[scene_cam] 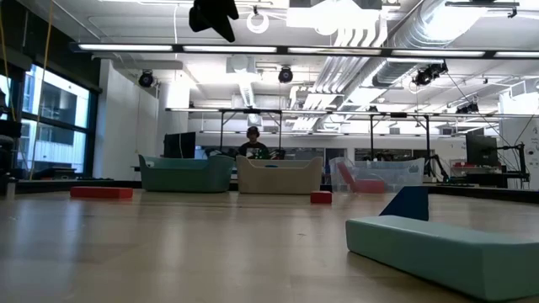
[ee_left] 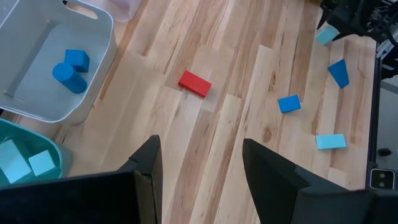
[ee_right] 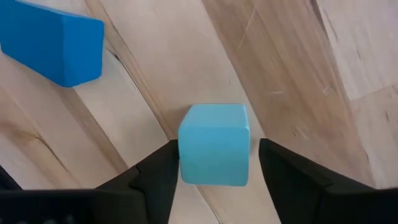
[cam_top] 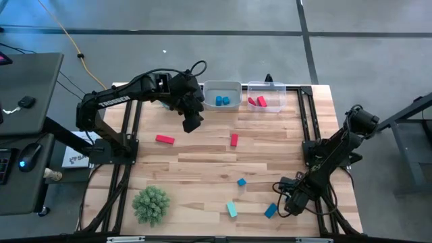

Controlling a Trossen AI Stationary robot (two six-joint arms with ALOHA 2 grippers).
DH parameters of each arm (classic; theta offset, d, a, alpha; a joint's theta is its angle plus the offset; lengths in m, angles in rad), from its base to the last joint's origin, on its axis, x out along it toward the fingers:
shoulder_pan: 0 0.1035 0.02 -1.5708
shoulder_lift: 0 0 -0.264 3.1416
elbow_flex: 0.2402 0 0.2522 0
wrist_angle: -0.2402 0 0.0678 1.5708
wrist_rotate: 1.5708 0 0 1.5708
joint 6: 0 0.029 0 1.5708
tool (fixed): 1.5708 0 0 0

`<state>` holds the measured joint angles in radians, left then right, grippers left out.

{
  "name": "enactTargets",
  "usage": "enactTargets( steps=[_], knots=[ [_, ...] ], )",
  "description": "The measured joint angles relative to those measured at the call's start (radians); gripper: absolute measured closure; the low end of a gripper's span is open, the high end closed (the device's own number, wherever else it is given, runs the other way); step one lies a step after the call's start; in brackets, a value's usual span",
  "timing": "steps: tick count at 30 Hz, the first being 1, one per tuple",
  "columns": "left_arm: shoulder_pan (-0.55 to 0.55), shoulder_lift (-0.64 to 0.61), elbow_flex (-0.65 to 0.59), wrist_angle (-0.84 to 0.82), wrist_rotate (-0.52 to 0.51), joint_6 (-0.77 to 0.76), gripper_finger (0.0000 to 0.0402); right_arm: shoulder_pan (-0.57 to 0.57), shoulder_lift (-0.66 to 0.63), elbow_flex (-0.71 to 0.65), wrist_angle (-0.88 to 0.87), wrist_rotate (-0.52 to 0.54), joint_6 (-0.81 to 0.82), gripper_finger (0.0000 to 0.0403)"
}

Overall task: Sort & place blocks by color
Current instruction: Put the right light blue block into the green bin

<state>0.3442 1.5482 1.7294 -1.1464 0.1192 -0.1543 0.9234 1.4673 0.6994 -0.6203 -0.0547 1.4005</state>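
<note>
Right hand sits low at the counter's near right corner with its two fingers spread on either side of a light teal cube, which fills most of the gap between them; whether the pads press the cube cannot be told. Just beside it lies a blue block, seen in the high view as a tilted blue piece next to the right arm. Left hand hangs above the far middle of the counter, fingers spread and empty, close to the bins. Loose pieces on the wood include a red bar, a second red bar, a small blue cube and a teal bar. Nothing lies between the right hand and its cube. A green spiky ball rests near the front left, well apart from both hands. Along the far edge, the grey middle bin holds blue pieces and the clear right bin holds red ones. Only the left wrist view shows the teal cubes inside a teal bin, hidden under the arm from above. The low view alone shows a person seated behind the bins, in the room beyond.
</note>
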Motion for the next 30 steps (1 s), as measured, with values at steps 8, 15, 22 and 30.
enactTargets(
  steps=[8, 15, 22, 30],
  knots=[
    [0.0, 0.0, 0.0, 0.0, 0.0, 0.0, 0.0257, 0.0, -0.002, 0.0, 0.006, -0.006, 0.01, 0.0273],
    [0.0, 0.0, 0.0, 0.0, 0.0, 0.001, 0.0257, -0.001, -0.002, 0.0, 0.046, -0.012, 0.016, 0.0293],
    [0.0, 0.0, 0.0, 0.0, 0.0, 0.001, 0.0257, -0.028, -0.002, 0.005, 0.126, -0.014, 0.073, 0.0293],
    [0.0, 0.0, 0.0, 0.0, 0.0, 0.088, 0.0257, -0.093, -0.003, 0.124, -0.05, 0.046, 0.086, 0.0293]
  ],
)
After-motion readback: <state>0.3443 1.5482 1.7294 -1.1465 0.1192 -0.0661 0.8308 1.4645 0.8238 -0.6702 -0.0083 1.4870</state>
